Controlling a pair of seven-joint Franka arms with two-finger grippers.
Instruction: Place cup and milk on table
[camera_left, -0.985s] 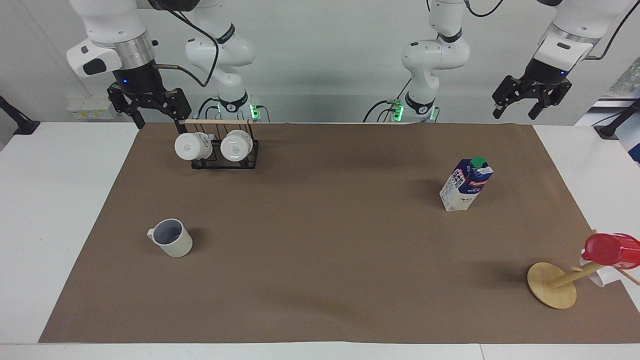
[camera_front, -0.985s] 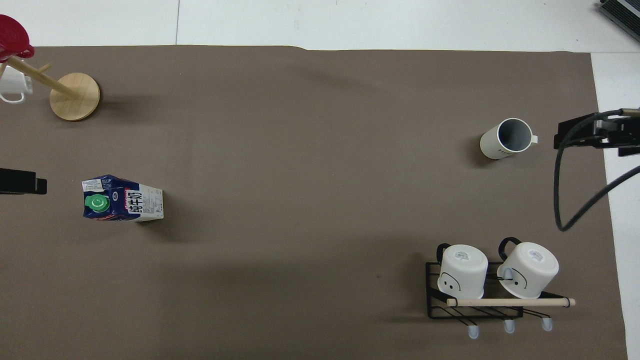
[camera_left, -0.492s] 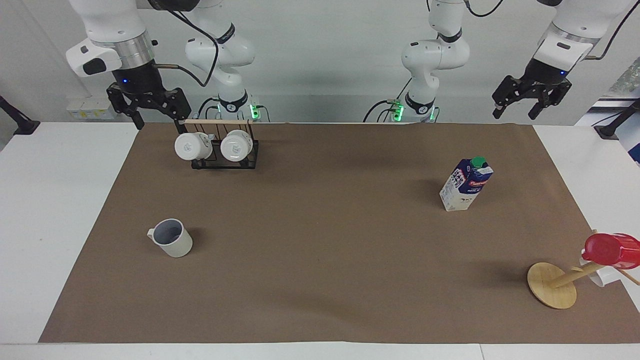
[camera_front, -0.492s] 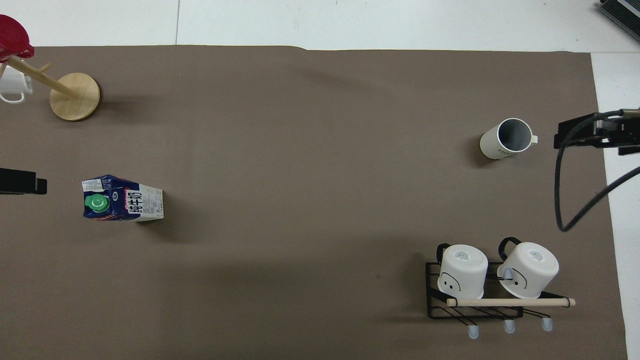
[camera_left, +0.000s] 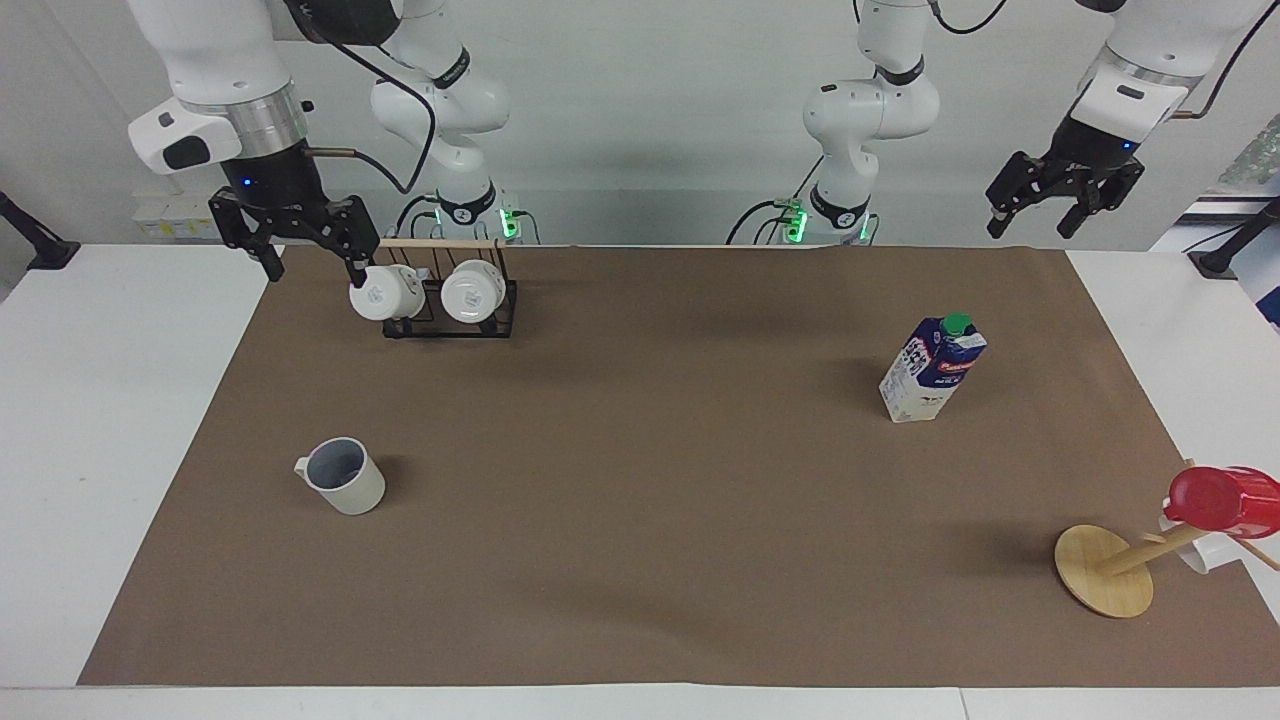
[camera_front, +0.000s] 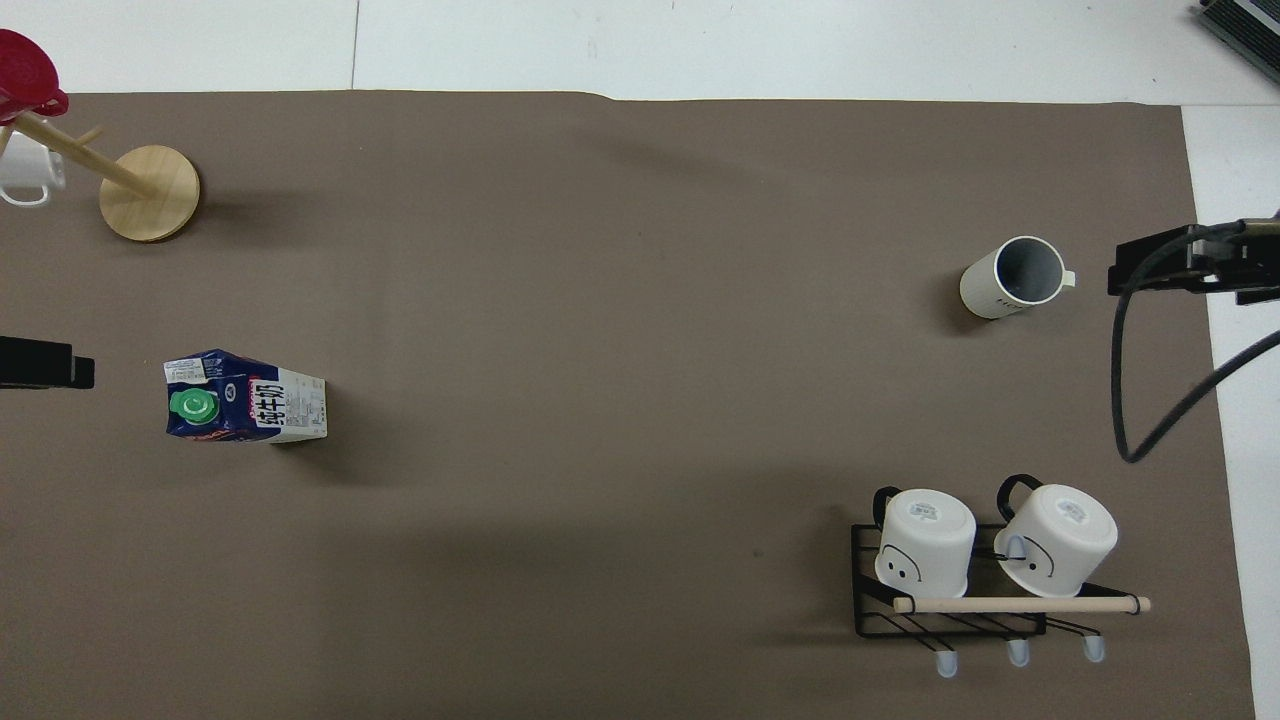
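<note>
Two things concern us here, and both stand upright on the brown sheet (camera_left: 640, 520) that covers most of the table (camera_left: 100, 420). The cup (camera_left: 345, 489), off-white with a grey-blue inside, sits toward the right arm's end, its small handle turned toward that end's bare edge. The milk (camera_left: 932, 368) stands well apart from it, toward the left arm's end and somewhat nearer to the robots, its green cap on top.

Nearer to the robots than the cup we see a black wire rack (camera_left: 450, 305) with two white mugs (camera_left: 385, 292) hung on it, bases showing, under a wooden bar. At the left arm's end, farther from the robots than the milk, a wooden mug tree (camera_left: 1105, 570) on a round base carries a red cup (camera_left: 1222, 501).

The right gripper (camera_left: 312, 262) hangs in the air over the sheet's edge just beside the cup, fingers apart and holding nothing. The left gripper (camera_left: 1034, 222) hangs raised near the middle of its own end, fingers likewise spread and empty.
</note>
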